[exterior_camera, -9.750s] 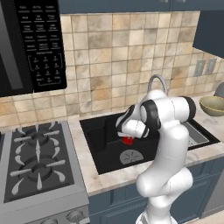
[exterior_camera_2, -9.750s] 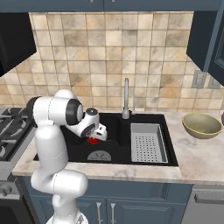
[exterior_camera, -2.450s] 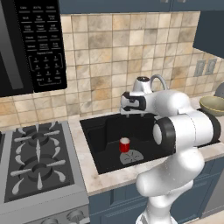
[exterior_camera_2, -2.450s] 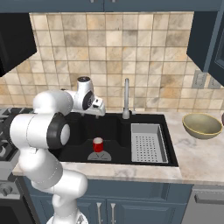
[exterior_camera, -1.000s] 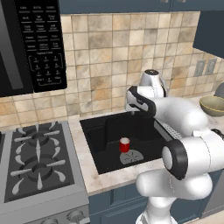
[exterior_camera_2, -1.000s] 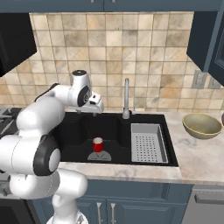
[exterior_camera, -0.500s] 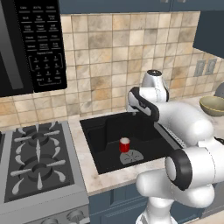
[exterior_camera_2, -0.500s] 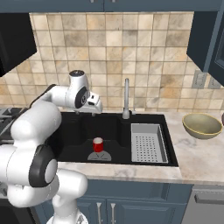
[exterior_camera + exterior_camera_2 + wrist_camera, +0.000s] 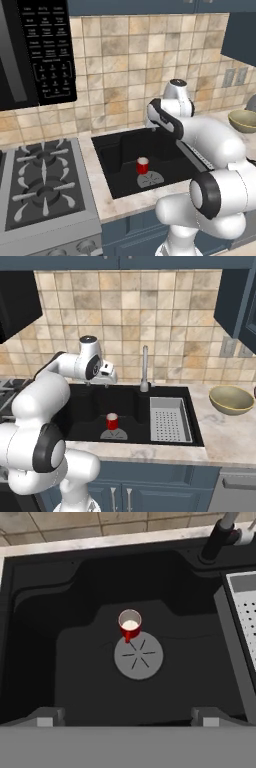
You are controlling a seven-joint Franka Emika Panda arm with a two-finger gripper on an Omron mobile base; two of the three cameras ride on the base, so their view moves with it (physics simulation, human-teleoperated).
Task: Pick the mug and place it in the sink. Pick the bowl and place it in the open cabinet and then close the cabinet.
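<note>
While wide apart, hand (image 9: 106,379) above black sink (image 9: 90,411), mug (image 9: 112,421) upright inside.

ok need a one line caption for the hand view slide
Red mug standing upright in the black sink beside the round drain, open pincer above.

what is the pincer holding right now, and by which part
Nothing. The pincer is open above the black rectangular sink, and the small red cylindrical mug stands free by the round grey drain.
</note>
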